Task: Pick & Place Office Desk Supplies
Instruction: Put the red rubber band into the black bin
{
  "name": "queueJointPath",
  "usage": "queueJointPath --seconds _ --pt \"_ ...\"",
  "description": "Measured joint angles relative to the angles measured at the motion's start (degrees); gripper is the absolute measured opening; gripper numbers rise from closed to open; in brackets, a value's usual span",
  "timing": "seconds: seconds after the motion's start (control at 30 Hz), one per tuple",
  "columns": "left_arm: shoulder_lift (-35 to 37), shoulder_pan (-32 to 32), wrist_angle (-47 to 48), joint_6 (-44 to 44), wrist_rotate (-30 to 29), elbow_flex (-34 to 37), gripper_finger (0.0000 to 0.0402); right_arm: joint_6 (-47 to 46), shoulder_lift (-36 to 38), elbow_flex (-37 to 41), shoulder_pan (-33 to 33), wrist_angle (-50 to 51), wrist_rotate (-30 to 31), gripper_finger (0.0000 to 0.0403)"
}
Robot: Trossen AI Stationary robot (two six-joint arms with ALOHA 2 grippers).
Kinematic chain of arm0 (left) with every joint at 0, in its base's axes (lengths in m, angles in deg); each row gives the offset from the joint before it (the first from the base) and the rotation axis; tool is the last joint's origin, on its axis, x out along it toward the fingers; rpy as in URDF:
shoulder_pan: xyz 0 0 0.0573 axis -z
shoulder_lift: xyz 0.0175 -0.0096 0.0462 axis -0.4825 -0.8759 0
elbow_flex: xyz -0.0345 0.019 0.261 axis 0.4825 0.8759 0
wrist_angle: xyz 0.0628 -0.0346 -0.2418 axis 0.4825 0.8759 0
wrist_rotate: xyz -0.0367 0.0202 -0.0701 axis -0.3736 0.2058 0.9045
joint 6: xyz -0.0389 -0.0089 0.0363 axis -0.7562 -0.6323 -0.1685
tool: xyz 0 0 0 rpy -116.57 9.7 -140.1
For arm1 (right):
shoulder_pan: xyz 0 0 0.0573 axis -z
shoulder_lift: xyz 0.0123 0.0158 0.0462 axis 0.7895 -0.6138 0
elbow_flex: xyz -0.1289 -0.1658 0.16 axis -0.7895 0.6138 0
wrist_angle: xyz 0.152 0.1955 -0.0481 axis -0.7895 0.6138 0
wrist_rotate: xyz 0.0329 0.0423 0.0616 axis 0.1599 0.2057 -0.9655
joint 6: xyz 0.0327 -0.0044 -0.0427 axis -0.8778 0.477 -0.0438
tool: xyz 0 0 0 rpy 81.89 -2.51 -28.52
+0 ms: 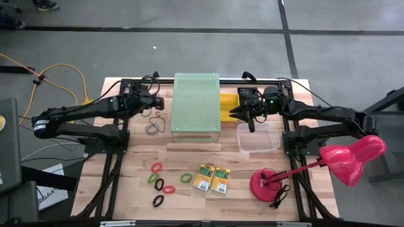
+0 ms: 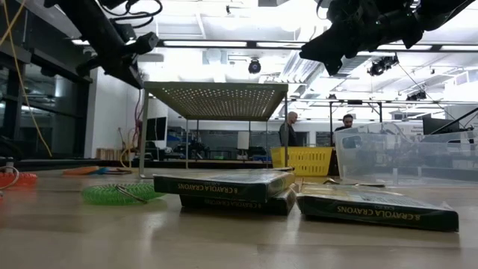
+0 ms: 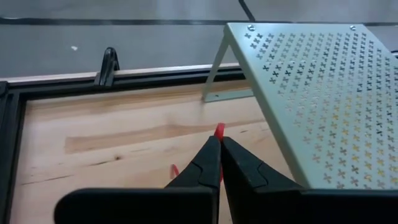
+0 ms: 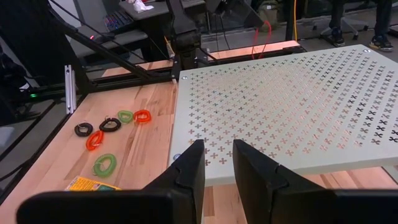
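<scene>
- The left gripper (image 3: 219, 146) is clenched: its two dark fingers meet at the tips. A small red piece (image 3: 219, 130) shows just at those tips, but I cannot tell if it is pinched there or only lies behind them.
- In the high view this gripper (image 1: 159, 102) is raised near the far left side of the table, just beside the pale-green perforated box (image 1: 196, 104).
- The right gripper (image 4: 216, 152) has its fingers apart with a narrow gap, and nothing is seen between them. It hangs in the air, touching nothing.
- In the high view the right gripper (image 1: 240, 113) is on the other side of the perforated box, near a yellow basket (image 1: 228, 104) and beside a clear plastic tray (image 1: 258, 137).
- The elastic band loops (image 1: 163, 182) lie on the near left part of the wooden table (image 1: 189, 161): red, green, orange and black ones in a loose group, well apart from both grippers.
- The three crayon boxes (image 1: 211, 179) lie flat, two stacked and one beside them, to the right of the loops.
- In the low view the side of one crayon box (image 2: 377, 208) carries the words "CRAYOLA CRAYONS", which stand upside down. A number before the words is too small to read.
- A green loop (image 2: 112, 194) lies near the boxes in that view.
- A pink desk lamp (image 1: 350, 157) stands at the near right corner.
- Two persons (image 2: 288, 128) are seen far behind in the room.
</scene>
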Motion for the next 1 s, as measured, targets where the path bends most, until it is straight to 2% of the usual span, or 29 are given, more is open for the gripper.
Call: queueJointPath --seconds 0.2,0.33,0.43,0.57,0.77,1.0 --pt "0.3 -0.7 0.4 0.2 -3.0 0.0 0.0001 0.0 0.0 0.0 0.0 0.0 0.0 0.0071" --pt "0.4 -1.3 0.0 0.3 -2.4 0.0 0.0001 0.0 0.0 0.0 0.0 0.0 0.0 0.0071" --pt "1.2 -1.3 -1.3 1.3 1.6 0.0 0.0001 0.0 0.0 0.0 0.0 0.0 0.0 0.0071" --pt "2.2 -1.2 -3.1 3.0 10.7 0.0 0.0001 0.0 0.0 0.0 0.0 0.0 0.0 0.0071" --pt "2.7 0.2 3.8 1.2 14.1 0.0 0.0001 0.0 0.0 0.0 0.0 0.0 0.0 0.0071" --pt "4.7 2.8 5.0 0.4 25.0 0.0 0.0001 0.0 0.0 0.0 0.0 0.0 0.0 0.0071"
